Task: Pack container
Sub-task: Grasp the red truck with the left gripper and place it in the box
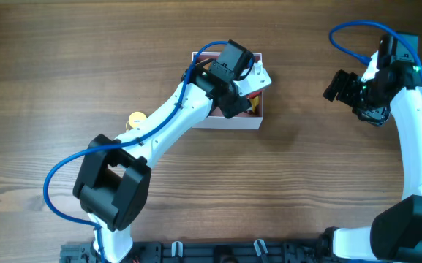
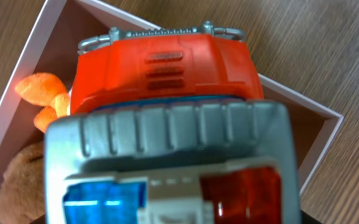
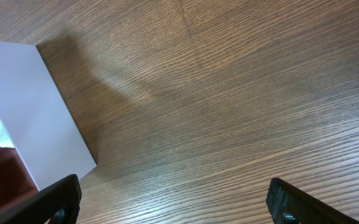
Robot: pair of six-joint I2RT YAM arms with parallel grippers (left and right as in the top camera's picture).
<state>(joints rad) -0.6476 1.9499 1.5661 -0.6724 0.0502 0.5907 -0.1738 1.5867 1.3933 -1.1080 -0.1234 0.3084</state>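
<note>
Left wrist: container (image 2: 300, 98) judged light, stiff, thin-walled; grasp a wall rim. Toy car (image 2: 167, 62) fills this view, held in left gripper (image 1: 238, 89). Right gripper (image 3: 176, 200) wide open, empty.

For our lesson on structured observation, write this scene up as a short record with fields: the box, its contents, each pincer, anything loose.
Container: square box, white walls, pink inside, mid-table
Seen inside: orange plush piece; brown plush toy
Left pincer: over the container; holding the toy vehicle
At left wrist camera: red and grey toy vehicle, blue and red lights
Right pincer: open, over wood right of the container
Loose: small yellow object, left of the container
</note>
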